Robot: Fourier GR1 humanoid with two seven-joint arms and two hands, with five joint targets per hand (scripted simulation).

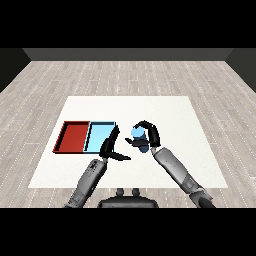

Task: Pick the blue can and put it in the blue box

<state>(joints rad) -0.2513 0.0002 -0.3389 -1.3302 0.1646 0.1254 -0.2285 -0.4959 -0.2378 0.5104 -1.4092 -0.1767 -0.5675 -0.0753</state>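
Observation:
The blue can [139,138] is held in my right hand [148,135], whose fingers and thumb curl round it, just right of the light blue tray. The light blue tray [99,137] lies on the white table beside the red tray [73,136], blue on the right. My left hand [110,146] hovers at the blue tray's right edge with its fingers straight and thumb spread, holding nothing. The can's middle is hidden by my right hand's fingers.
The white table [175,115] extends far to the right and behind the trays. Both grey forearms come in from the lower corners. Grey wooden floor surrounds the table.

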